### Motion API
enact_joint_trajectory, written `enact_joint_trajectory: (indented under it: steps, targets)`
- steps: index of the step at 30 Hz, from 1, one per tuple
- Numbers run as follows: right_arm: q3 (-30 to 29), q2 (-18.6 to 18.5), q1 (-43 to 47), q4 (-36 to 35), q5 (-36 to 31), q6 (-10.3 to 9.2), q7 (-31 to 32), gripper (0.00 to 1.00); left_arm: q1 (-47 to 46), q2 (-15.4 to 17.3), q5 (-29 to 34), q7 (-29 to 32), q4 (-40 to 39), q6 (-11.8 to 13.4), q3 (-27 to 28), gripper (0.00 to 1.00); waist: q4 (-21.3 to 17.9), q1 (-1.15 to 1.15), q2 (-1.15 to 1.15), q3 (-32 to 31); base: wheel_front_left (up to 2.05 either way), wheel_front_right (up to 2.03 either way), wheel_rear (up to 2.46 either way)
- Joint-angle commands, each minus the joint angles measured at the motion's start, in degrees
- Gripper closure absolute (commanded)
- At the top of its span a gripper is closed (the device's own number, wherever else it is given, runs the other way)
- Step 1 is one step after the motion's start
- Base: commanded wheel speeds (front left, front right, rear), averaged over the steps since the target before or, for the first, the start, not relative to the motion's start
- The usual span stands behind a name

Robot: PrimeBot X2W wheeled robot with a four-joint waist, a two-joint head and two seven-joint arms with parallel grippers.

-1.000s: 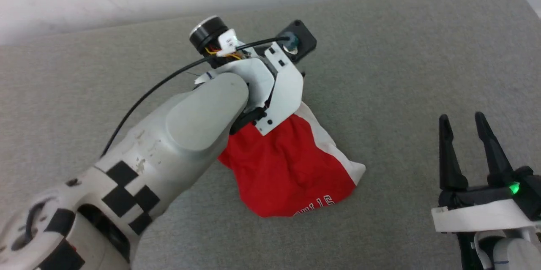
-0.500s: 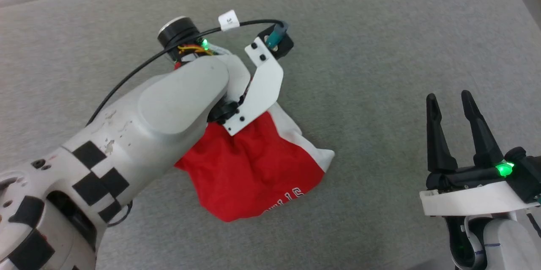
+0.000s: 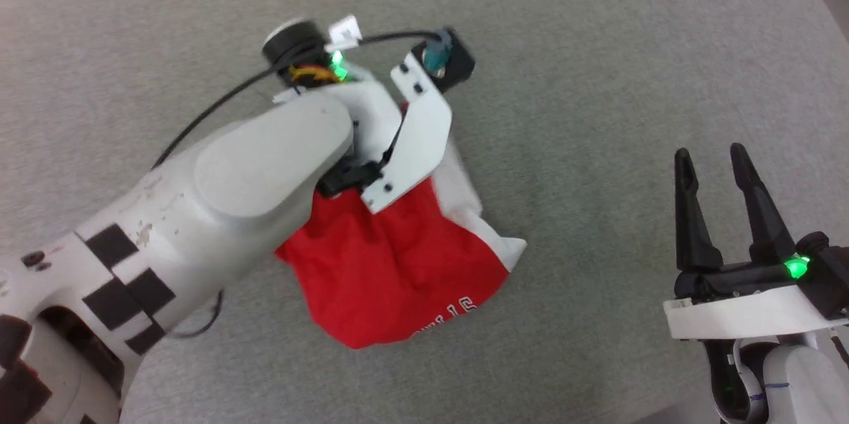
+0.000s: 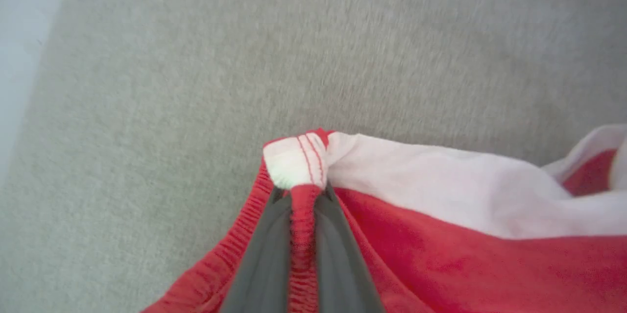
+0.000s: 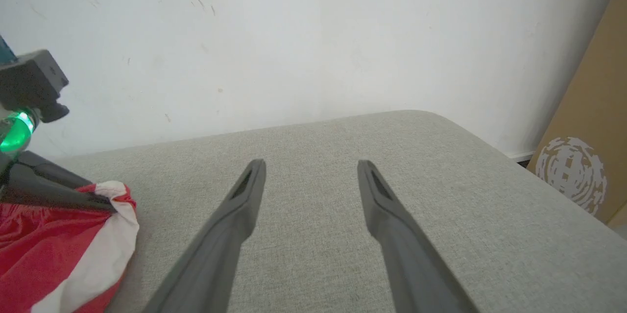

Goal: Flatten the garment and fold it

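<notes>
The garment (image 3: 398, 278) is a crumpled red heap with a white side stripe (image 3: 481, 228) and white lettering near its lower edge, lying on the grey cushion. In the head view my left wrist (image 3: 404, 139) hangs over its upper end and hides the fingers. In the left wrist view my left gripper (image 4: 302, 195) is shut on the garment's red elastic waistband (image 4: 302, 254), right at the white seam corner (image 4: 294, 163). My right gripper (image 3: 710, 155) stands open well to the right, apart from the garment (image 5: 49, 254); nothing lies between its fingers (image 5: 311, 166).
A grey fabric cushion (image 3: 597, 79) bears everything, and its rounded far corner (image 5: 441, 127) meets a white wall (image 5: 294, 34). A brown cardboard box (image 5: 588, 146) stands beyond the cushion's right edge. A black cable (image 3: 219, 102) loops off my left wrist.
The left gripper has closed on the waistband, and its wrist has shifted slightly sideways and down. The head camera tilted down earlier. The right gripper stays open.
</notes>
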Motion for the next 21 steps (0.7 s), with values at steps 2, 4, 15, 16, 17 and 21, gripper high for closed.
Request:
enact_joint_trajectory:
  steps: [2, 4, 15, 16, 17, 21]
  targets:
    - [-0.91, 0.13, 0.67, -0.13, -0.86, -0.05, -0.27, 0.0, -2.61, 0.36, -0.75, -7.39, -0.41, -0.03, 0.05, 1.0, 4.99, 0.0, 0.0, -4.79, 0.0, 0.0, 0.0]
    - [-1.73, 0.13, 1.59, -0.26, -1.55, -0.05, -0.27, 0.0, -3.15, 1.21, 0.02, -13.16, -0.82, -0.03, 0.01, 1.0, 7.07, 0.0, 0.0, -6.59, 0.0, 0.0, 0.0]
    - [-3.05, 0.13, 6.78, -0.44, -3.5, -0.05, -0.27, 0.0, 14.8, 12.61, -7.73, -34.71, -3.5, 7.73, 6.92, 1.0, 17.03, 0.0, 0.0, -13.51, 0.0, 0.0, 0.0]
    - [-3.19, 0.13, 7.17, -0.43, -3.61, -0.05, -0.27, 0.0, 17.38, 13.78, -8.54, -35.53, -3.95, 8.88, 7.1, 1.0, 17.82, 0.0, 0.0, -13.92, 0.0, 0.0, 0.0]
    - [-3.32, 0.13, 7.56, -0.38, -3.74, -0.05, -0.27, 0.0, 20.11, 14.71, -9.7, -36.38, -4.26, 9.93, 7.38, 1.0, 18.64, 0.0, 0.0, -14.34, 0.0, 0.0, 0.0]
    - [-3.15, 0.13, 8.2, -0.14, -4.41, -0.05, -0.27, 0.0, 30.1, 17.6, -13.61, -38.82, -3.38, 13.44, 7.63, 1.0, 20.37, 0.0, 0.0, -15.38, 0.0, 0.0, 0.0]
